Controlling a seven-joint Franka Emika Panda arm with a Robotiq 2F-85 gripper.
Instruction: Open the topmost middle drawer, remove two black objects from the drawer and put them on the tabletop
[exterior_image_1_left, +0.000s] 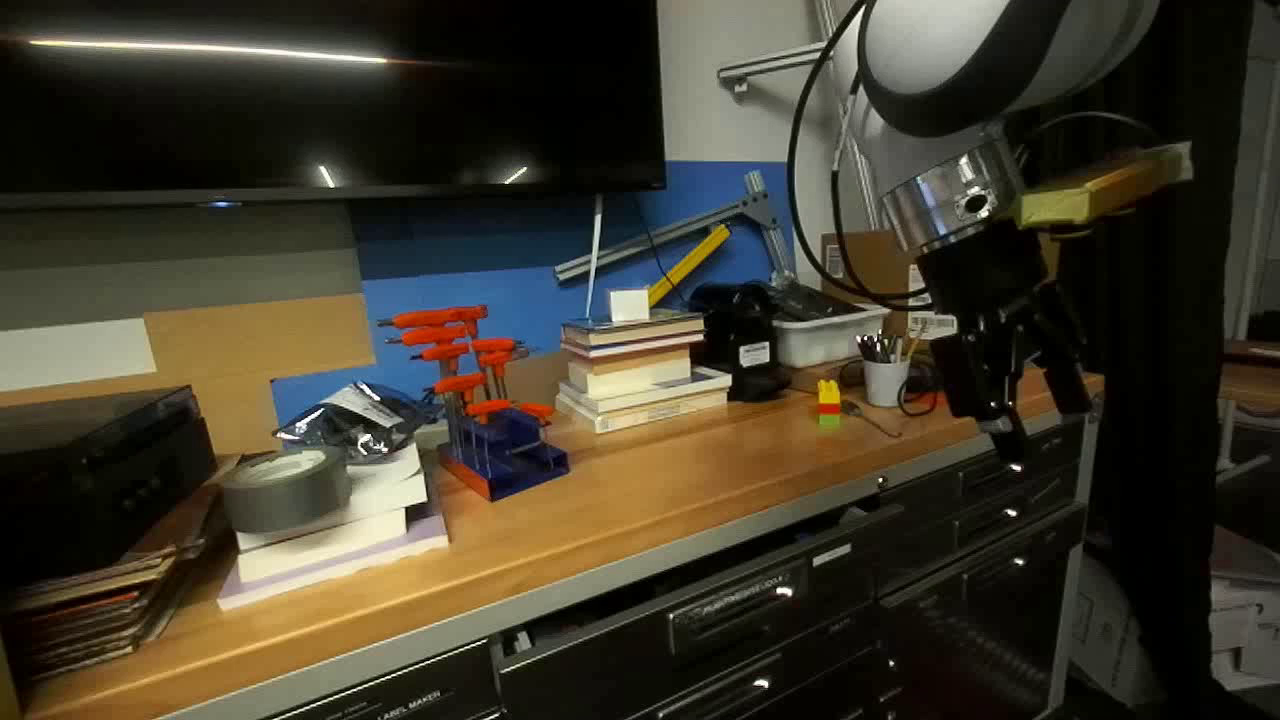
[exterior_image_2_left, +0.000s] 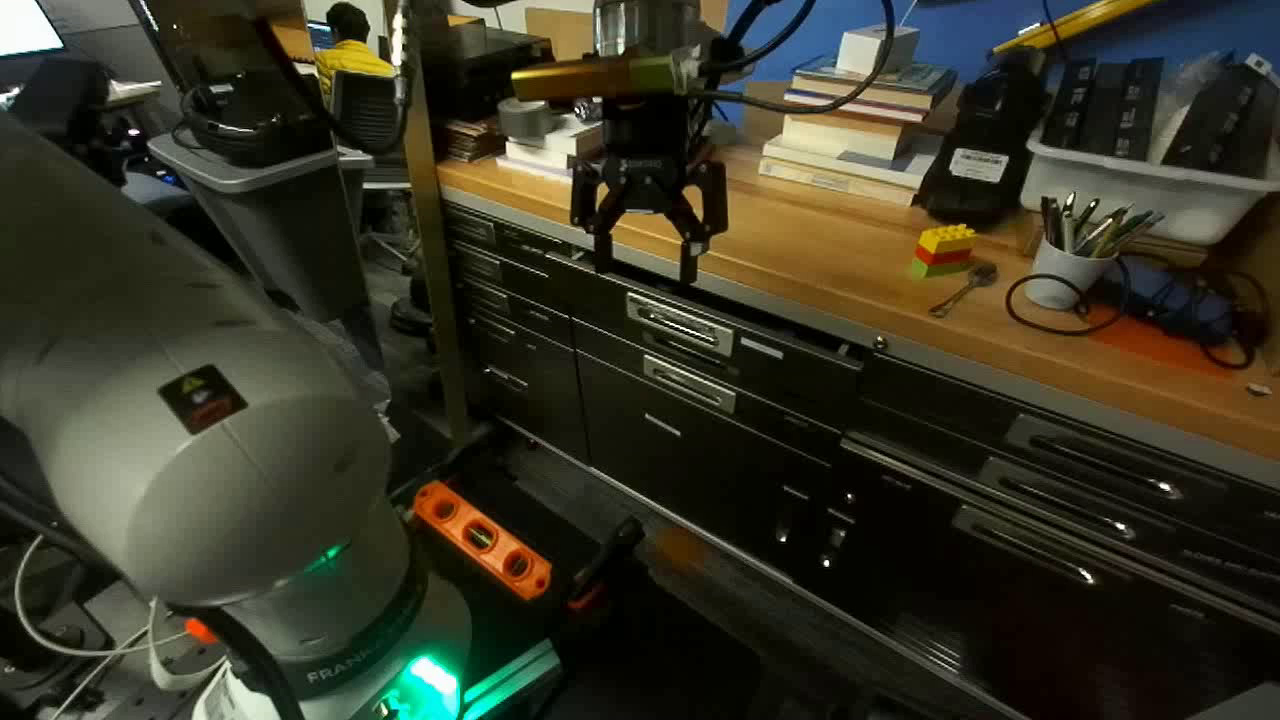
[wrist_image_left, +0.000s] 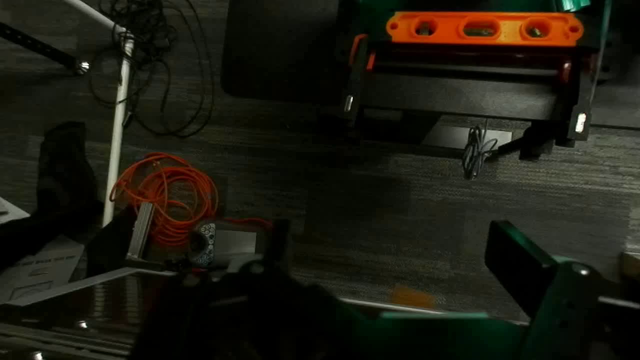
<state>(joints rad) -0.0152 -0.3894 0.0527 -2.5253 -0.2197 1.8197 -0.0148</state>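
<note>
The top middle drawer sits slightly ajar, its contents mostly too dark to make out; the two black objects cannot be picked out, so the opening step looks not yet begun, and the next move likely calls for catching the drawer's lip and pulling it further out. The hand hangs pointing down in front of the wooden tabletop, apart from the drawer; its two fingers stand wide apart, with nothing between them and nothing touched.

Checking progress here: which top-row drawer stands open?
The topmost middle drawer, partly: its front juts out, leaving a gap behind it; the top left drawer and top right drawer look shut.
</note>
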